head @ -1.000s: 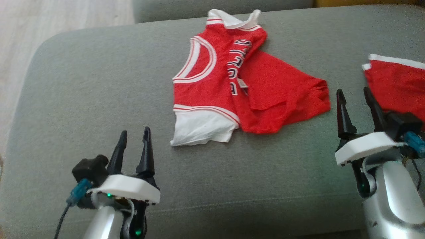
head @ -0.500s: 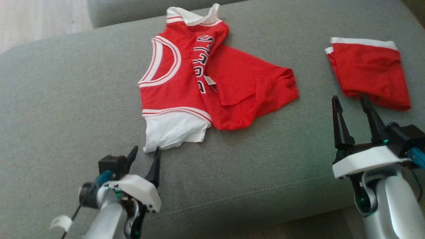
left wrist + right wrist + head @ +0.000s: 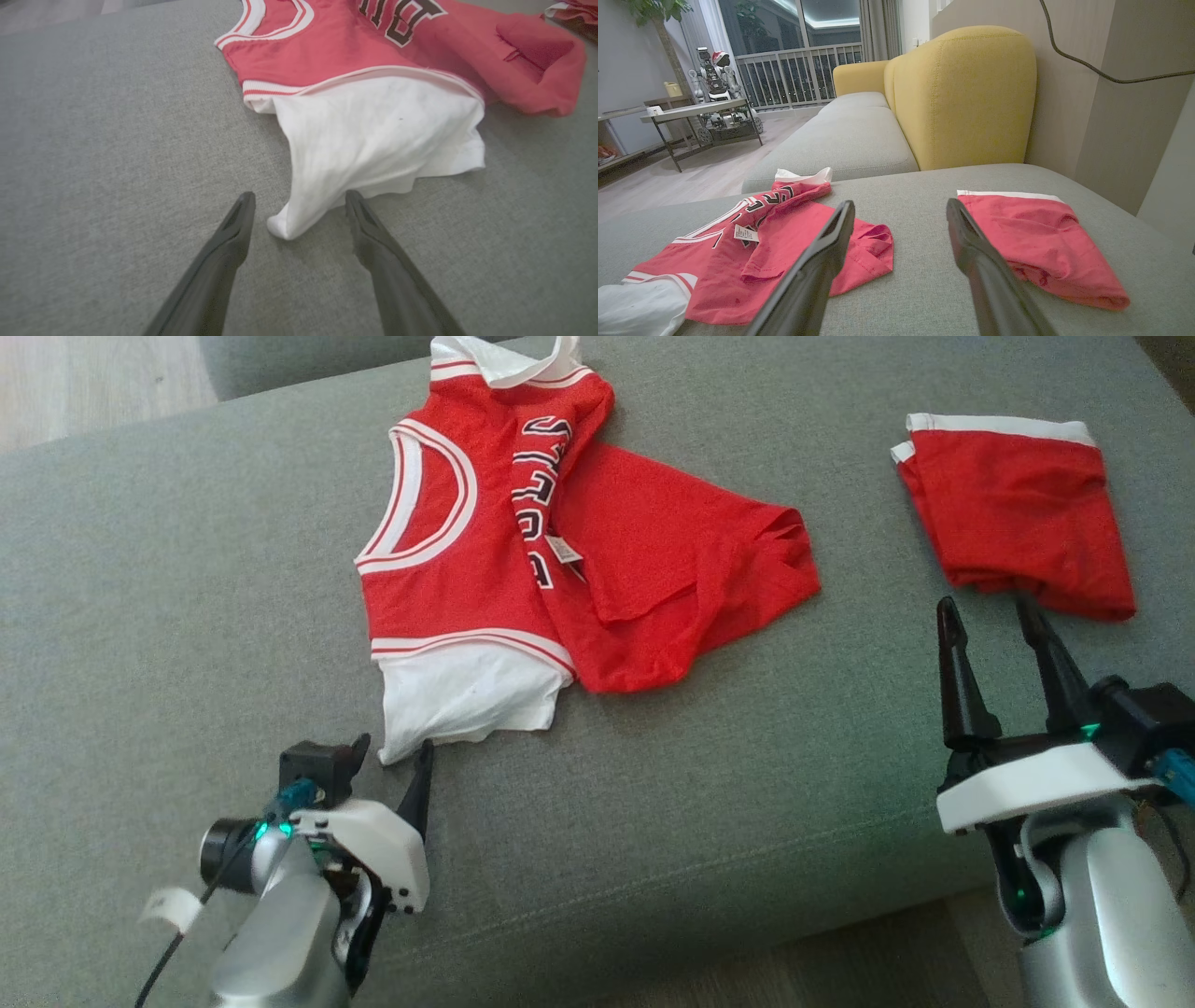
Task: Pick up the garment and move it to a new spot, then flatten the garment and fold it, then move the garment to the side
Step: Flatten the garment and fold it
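Observation:
The garment (image 3: 485, 551) is a red jersey with white trim, black letters and a white sleeve, lying crumpled on the grey sofa seat (image 3: 187, 569). My left gripper (image 3: 392, 751) is open and tipped down at the sleeve's near corner. In the left wrist view, the garment (image 3: 373, 130) has its white corner lying on the seat between the left gripper's (image 3: 300, 196) two fingers, which stand apart from the cloth. My right gripper (image 3: 986, 611) is open and holds nothing, at the right above the seat. The right wrist view has the garment (image 3: 752, 252) left of my right gripper (image 3: 900, 205).
A folded red piece with a white band (image 3: 1018, 523) lies just beyond the right fingertips, seen again as the folded piece (image 3: 1036, 238). A yellow backrest (image 3: 962, 93) rises behind the seat. Wooden floor (image 3: 75, 373) lies past the seat's far left edge.
The head camera has turned, shifting the whole picture left. My left gripper has gone forward and tipped down to the white sleeve corner. The right gripper stays open in much the same place.

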Motion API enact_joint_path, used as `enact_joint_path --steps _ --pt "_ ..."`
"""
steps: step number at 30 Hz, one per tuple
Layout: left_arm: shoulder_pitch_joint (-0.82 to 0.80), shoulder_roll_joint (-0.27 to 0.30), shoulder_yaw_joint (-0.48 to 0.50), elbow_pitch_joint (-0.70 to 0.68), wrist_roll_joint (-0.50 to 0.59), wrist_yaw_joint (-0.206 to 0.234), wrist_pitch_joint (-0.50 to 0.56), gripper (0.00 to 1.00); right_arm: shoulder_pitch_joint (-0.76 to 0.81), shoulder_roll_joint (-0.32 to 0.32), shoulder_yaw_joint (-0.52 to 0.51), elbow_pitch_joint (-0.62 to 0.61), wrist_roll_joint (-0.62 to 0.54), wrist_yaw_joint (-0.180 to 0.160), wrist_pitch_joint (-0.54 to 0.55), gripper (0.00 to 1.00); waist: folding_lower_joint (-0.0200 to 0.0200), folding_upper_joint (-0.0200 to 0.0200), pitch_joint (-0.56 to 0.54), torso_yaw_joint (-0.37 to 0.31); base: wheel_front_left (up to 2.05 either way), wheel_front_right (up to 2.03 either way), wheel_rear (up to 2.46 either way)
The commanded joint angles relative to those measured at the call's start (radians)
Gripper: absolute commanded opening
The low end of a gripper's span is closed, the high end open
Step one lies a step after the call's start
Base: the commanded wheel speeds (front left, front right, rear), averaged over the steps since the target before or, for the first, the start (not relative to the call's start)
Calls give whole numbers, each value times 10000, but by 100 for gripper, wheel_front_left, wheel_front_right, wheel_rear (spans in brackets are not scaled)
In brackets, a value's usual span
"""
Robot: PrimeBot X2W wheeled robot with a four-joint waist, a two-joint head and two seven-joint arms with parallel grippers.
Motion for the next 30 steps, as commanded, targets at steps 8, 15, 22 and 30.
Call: enact_joint_path --steps 8,15,22,30 --pt "-826 28 27 437 -170 -525 -138 0 -342 27 136 -296 -12 -4 -41 100 0 0 64 129 0 0 0" --pt "-547 -137 371 -510 -1285 -794 -200 0 -477 27 57 198 -144 -4 191 100 0 0 -165 651 0 0 0" --pt "404 -229 77 -2759 -3139 -847 -84 0 -1153 28 -338 1365 -270 -4 767 100 0 0 -255 1526 0 0 0" --pt "929 -87 -460 -4321 -3554 -849 371 0 -2792 28 -682 4002 220 -4 1322 100 0 0 160 2335 0 0 0"
